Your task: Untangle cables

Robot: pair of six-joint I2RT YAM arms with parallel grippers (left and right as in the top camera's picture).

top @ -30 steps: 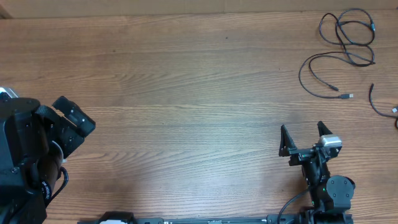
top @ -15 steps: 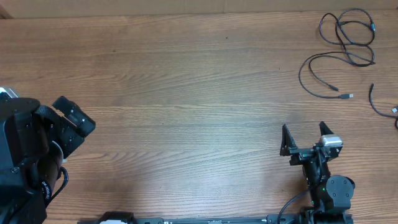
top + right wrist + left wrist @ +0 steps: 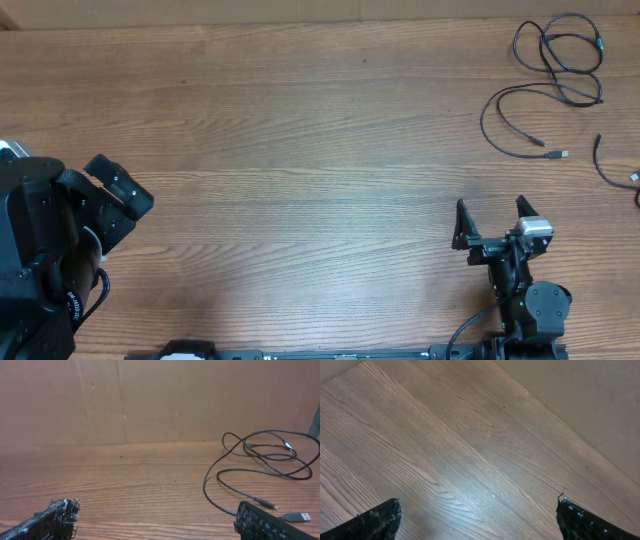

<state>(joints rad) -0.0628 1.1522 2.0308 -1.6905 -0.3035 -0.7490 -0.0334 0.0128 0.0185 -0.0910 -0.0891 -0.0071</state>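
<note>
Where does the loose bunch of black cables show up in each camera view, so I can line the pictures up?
Overhead: cables in the top right corner.
Left wrist: not in it; only bare table and cardboard wall.
Right wrist: cables right of centre, near the back wall.
Shared landmark: the silver-tipped plug at the cables' near end; in the right wrist view, the plug sits at the lower right.

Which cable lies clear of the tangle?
The short cable at the right edge of the overhead view, partly out of frame. It lies alone, while the other cables cross each other farther back.
</note>
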